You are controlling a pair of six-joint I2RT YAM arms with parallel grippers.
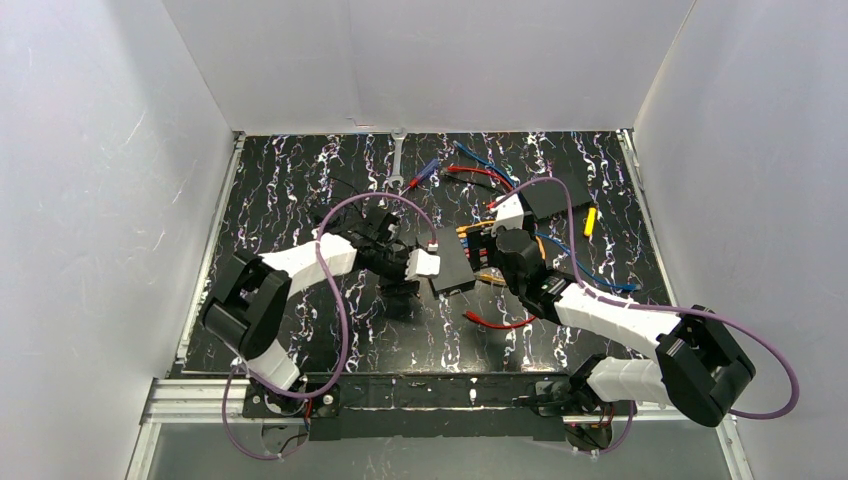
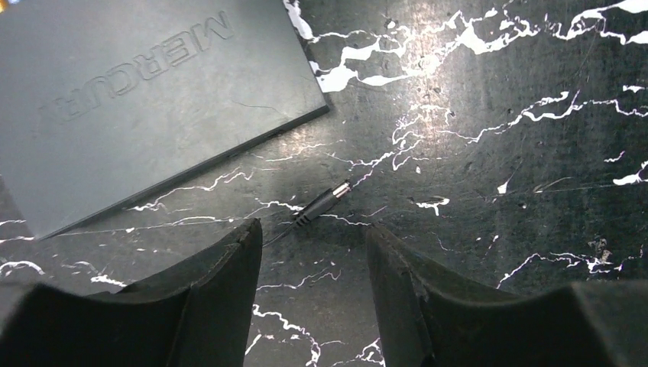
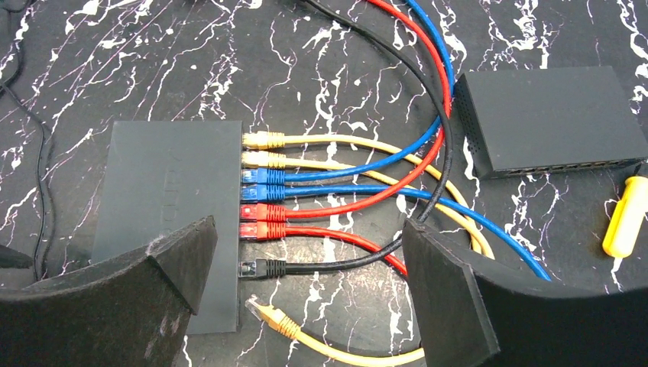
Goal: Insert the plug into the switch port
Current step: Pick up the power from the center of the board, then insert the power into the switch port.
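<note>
One black power plug lies just ahead of your half-open left claw, tip slanting right of the switch.

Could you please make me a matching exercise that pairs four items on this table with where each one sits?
1. barrel plug
2. black network plug
3. loose yellow plug
4. second black box

A. seated in the switch
B. beside a yellow object
C. just ahead of the left gripper
D. unplugged, next to the row of seated plugs

Pairs: 1-C, 2-A, 3-D, 4-B
</note>
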